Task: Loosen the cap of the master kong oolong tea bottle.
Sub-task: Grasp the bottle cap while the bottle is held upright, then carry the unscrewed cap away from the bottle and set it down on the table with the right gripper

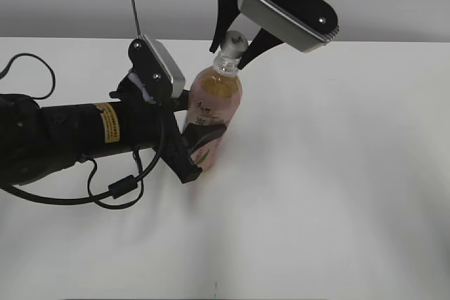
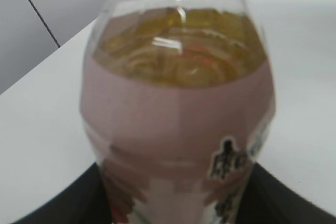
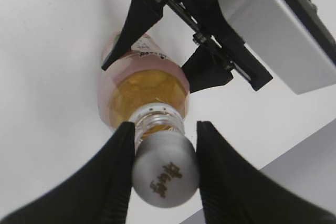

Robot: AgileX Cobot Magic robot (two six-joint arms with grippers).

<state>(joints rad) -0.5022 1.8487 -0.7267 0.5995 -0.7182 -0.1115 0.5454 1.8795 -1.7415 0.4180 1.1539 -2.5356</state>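
The master kong oolong tea bottle is held tilted above the white table, amber tea above a pink label. My left gripper is shut on its lower body; in the left wrist view the bottle fills the frame between the dark fingers. My right gripper comes down from above and is shut on the cap. In the right wrist view both fingers touch the sides of the cap, which has a dark mark on top. Bare neck threads show beneath the cap.
The white table stretches to the right and front of the bottle. My left arm with its black cable lies across the left side. A grey wall rises behind the table's far edge.
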